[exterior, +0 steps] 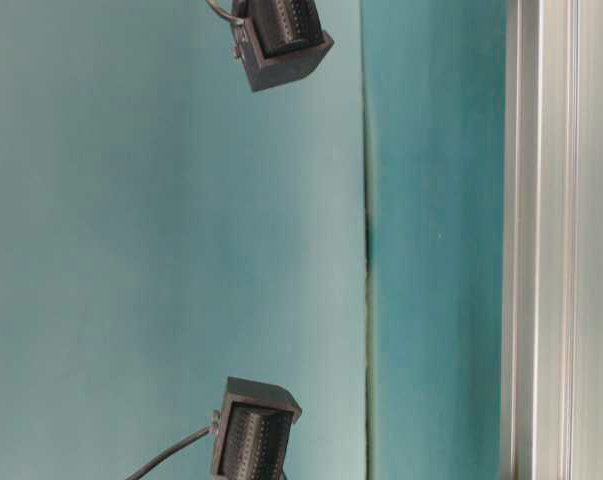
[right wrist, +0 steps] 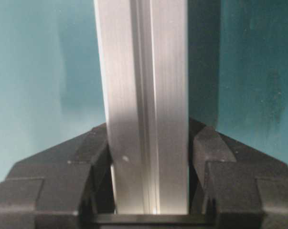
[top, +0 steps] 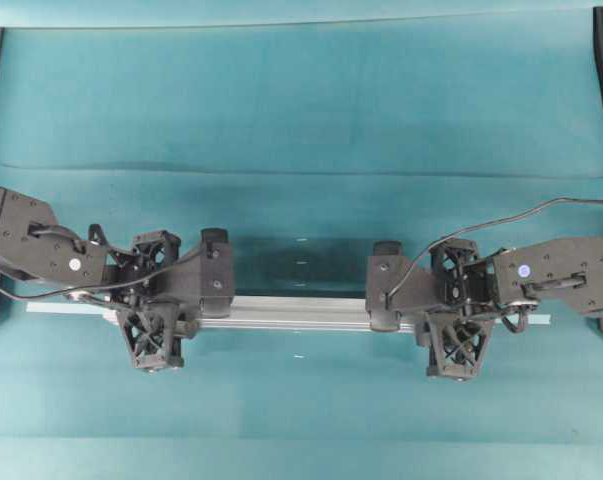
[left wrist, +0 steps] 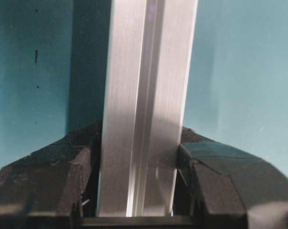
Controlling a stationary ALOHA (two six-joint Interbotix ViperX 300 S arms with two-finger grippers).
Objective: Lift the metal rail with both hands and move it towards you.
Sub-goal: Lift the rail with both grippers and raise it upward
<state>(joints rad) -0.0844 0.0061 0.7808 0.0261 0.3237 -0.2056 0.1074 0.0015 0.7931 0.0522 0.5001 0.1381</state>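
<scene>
The left gripper [left wrist: 139, 191] is clamped on the metal rail [top: 296, 311], its black fingers [left wrist: 53, 186] pressed against both long sides of the bar in the left wrist view. The right gripper [right wrist: 151, 191] grips the same rail likewise, its fingers [right wrist: 239, 186] tight on either side. From overhead, the left gripper [top: 153, 300] holds the rail near its left end and the right gripper [top: 459, 305] near its right end. The rail lies crosswise over the teal table [top: 301, 110], about midway between the far and near edges. A thin pale strip [top: 61, 311] runs along the same line, showing past both arms towards the left and right edges.
</scene>
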